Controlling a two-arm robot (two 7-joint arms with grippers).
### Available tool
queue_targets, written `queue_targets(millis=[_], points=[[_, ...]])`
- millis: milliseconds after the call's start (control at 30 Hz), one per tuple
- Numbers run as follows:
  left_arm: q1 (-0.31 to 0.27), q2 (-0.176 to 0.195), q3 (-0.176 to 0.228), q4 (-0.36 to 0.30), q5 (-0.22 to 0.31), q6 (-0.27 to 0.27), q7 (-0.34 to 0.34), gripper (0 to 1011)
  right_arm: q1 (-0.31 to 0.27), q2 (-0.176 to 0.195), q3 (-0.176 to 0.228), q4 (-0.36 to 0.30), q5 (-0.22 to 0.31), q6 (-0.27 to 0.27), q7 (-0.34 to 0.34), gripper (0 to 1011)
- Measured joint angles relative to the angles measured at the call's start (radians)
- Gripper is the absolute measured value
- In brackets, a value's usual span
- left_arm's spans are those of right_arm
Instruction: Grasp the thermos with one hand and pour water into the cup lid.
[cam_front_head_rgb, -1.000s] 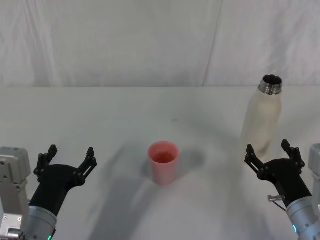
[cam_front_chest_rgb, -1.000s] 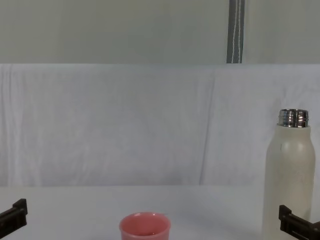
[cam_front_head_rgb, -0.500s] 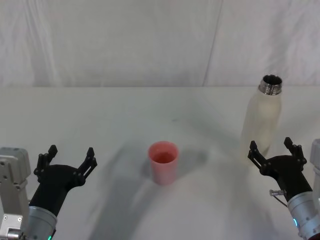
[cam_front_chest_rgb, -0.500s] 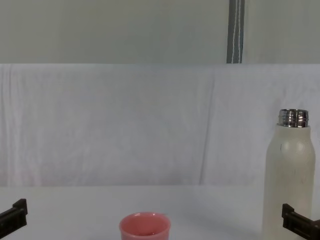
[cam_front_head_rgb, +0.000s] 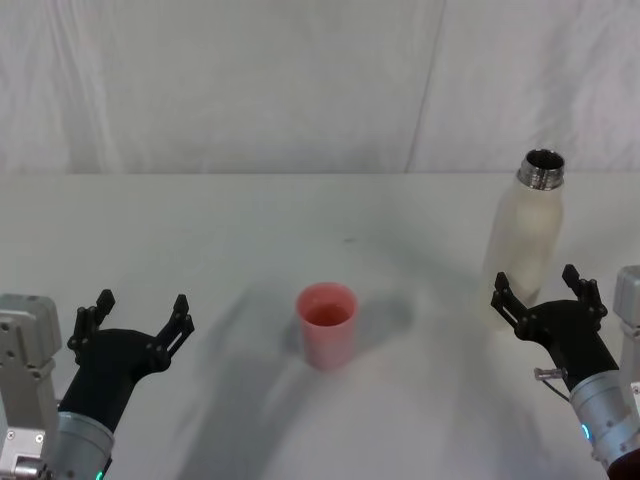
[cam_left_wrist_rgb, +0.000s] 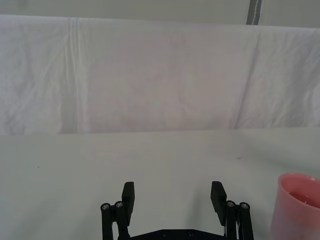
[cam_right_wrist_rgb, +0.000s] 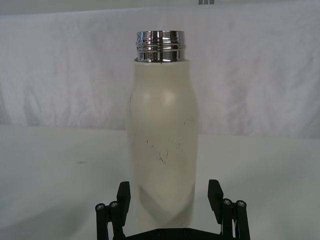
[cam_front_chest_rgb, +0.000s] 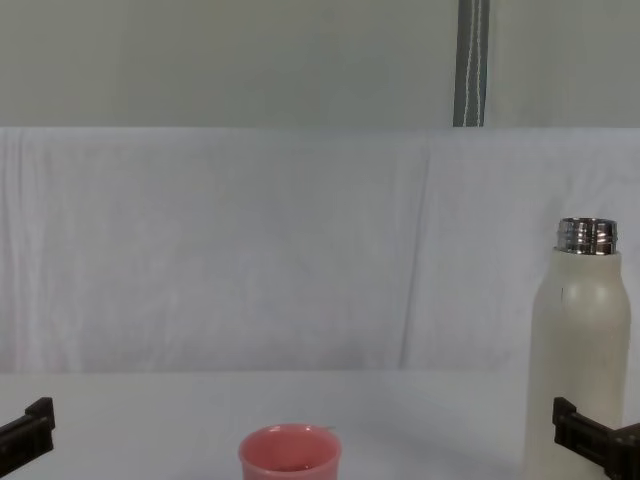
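Four cameras, one white table, all facing the draped white backdrop.

The head view looks down from above the table (cam_front_head_rgb: 200, 230), taking in both grippers at 7 and 5 o'clock, the pink cup (cam_front_head_rgb: 326, 324) at centre and the bottle (cam_front_head_rgb: 525, 240) at 3 o'clock. The chest view sits low, near table level, looking straight forward; it shares the cup (cam_front_chest_rgb: 289, 459) at 6 o'clock and the bottle (cam_front_chest_rgb: 578, 360) at 4 o'clock. The left wrist view looks forward over the left gripper (cam_left_wrist_rgb: 173, 195), with the cup (cam_left_wrist_rgb: 298, 205) at its edge. The right wrist view faces the bottle (cam_right_wrist_rgb: 161, 130) close up, over the right gripper (cam_right_wrist_rgb: 169, 196).
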Motion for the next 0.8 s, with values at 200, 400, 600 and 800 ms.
queue_targets(millis=[200,400,600,800], points=[[0.000,0.000,0.000,0.000,0.000,0.000,0.000,1001,0.023,0.005,-0.005,0.015,-0.007,0.002,0.007,1000],[0.000,0.000,0.000,0.000,0.000,0.000,0.000,1001,0.040,0.007,-0.009,0.026,-0.011,0.004,0.010,1000],[0.000,0.000,0.000,0.000,0.000,0.000,0.000,1001,0.057,0.008,-0.009,0.039,-0.011,0.004,0.011,1000],[0.000,0.000,0.000,0.000,0.000,0.000,0.000,1001,0.068,0.007,-0.008,0.048,-0.011,0.004,0.011,1000]])
